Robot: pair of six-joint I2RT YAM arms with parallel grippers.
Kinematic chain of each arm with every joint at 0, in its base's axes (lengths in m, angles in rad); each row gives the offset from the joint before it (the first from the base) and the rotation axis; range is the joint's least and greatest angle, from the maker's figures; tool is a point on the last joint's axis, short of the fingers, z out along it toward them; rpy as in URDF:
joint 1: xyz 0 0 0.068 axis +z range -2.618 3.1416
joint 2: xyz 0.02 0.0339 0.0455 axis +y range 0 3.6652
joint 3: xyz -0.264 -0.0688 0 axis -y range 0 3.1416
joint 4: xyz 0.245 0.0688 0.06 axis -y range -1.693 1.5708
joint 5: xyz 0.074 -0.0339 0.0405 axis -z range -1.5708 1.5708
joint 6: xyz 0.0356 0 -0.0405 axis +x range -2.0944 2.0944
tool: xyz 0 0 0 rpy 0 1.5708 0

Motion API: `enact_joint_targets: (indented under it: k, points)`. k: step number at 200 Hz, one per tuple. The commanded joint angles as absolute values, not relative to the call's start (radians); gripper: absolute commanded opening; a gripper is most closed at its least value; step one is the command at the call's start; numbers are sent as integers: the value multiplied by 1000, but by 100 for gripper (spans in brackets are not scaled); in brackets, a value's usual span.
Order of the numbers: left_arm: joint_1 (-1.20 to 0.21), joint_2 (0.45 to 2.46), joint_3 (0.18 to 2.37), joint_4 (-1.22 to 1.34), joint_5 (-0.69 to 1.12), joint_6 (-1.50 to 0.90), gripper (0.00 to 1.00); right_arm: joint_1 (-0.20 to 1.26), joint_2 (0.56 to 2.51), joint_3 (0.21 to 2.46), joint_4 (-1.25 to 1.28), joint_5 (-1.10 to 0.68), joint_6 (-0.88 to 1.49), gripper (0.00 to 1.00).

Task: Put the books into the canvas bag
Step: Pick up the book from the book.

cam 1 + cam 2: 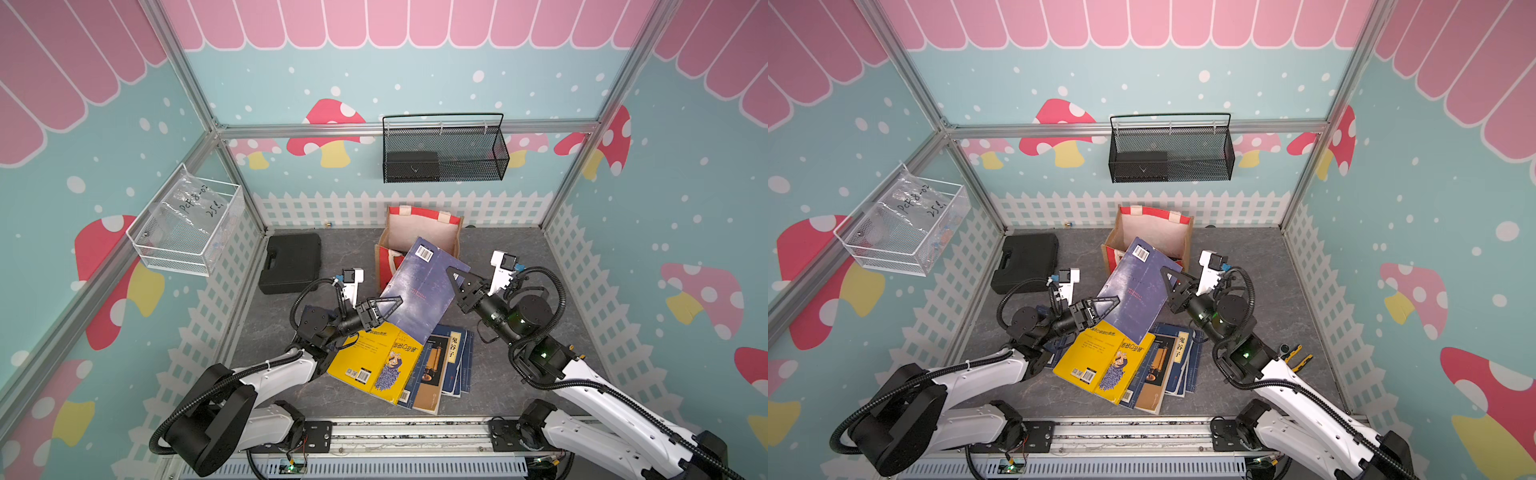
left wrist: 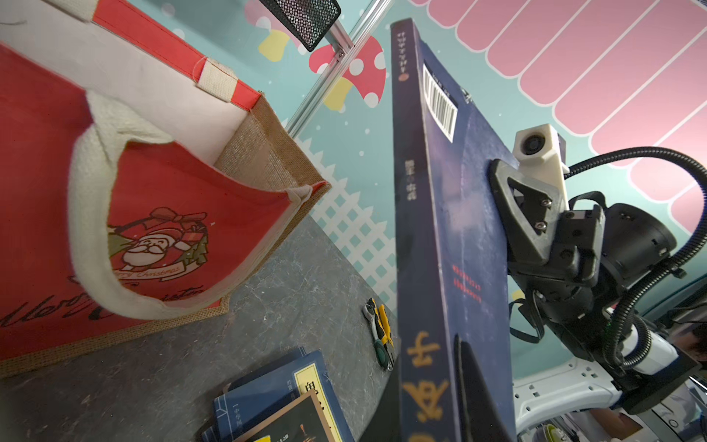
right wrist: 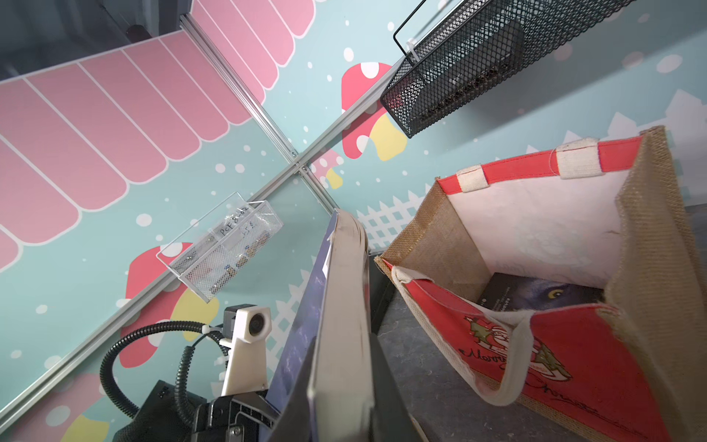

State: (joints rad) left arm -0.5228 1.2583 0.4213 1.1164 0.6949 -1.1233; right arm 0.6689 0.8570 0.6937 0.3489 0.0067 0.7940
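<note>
A large dark blue book [image 1: 419, 286] [image 1: 1138, 286] hangs tilted in the air, its barcode end over the front rim of the canvas bag [image 1: 424, 230] [image 1: 1154, 230]. My left gripper [image 1: 392, 303] [image 2: 426, 352] is shut on its spine edge. My right gripper [image 1: 451, 272] [image 3: 344, 344] is shut on its page edge. The bag stands upright and open, red with a Santa print [image 2: 160, 245]. A dark book with a wolf's eye [image 3: 535, 294] lies inside it. Below the held book lie a yellow book [image 1: 374, 357], a black-and-tan one [image 1: 432, 365] and blue ones [image 1: 459, 361].
A black plastic case [image 1: 291, 262] lies left of the bag. A black mesh basket [image 1: 444, 153] hangs on the back wall and a clear wire basket [image 1: 187, 224] on the left wall. Yellow-handled pliers [image 1: 1293, 357] lie by the right arm.
</note>
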Motion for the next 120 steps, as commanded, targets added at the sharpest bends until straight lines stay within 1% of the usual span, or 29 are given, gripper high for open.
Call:
enact_joint_targets:
  k: [1,4,9,13,18,35,38,50,72,85,106,120]
  points:
    - [-482,1191,514,970,809,-1098,0,606,847,785,241,-139,698,21]
    - [-476,1178,526,926,824,-1082,0,589,848,795,221,-168,688,26]
    - [-465,1158,551,828,850,-1048,0,561,848,813,191,-214,668,37]
    - [-459,1140,574,740,874,-1011,0,534,849,828,163,-256,651,50]
    - [-452,1117,606,615,896,-954,0,501,849,851,120,-300,629,61]
    - [-445,1033,721,162,904,-689,0,407,856,940,-43,-391,507,88]
    - [-445,1019,741,92,901,-649,0,399,858,953,-66,-397,493,91]
    - [-443,978,802,-103,897,-523,0,357,875,1014,-165,-455,404,94]
    - [-436,954,880,-290,938,-407,0,324,910,1062,-215,-654,298,96]
    - [-434,962,917,-372,970,-347,0,321,941,1075,-229,-786,257,96]
    - [-434,981,963,-462,1033,-278,0,321,975,1073,-241,-916,220,96]
    - [-434,985,976,-479,1068,-261,0,320,992,1059,-243,-1004,201,96]
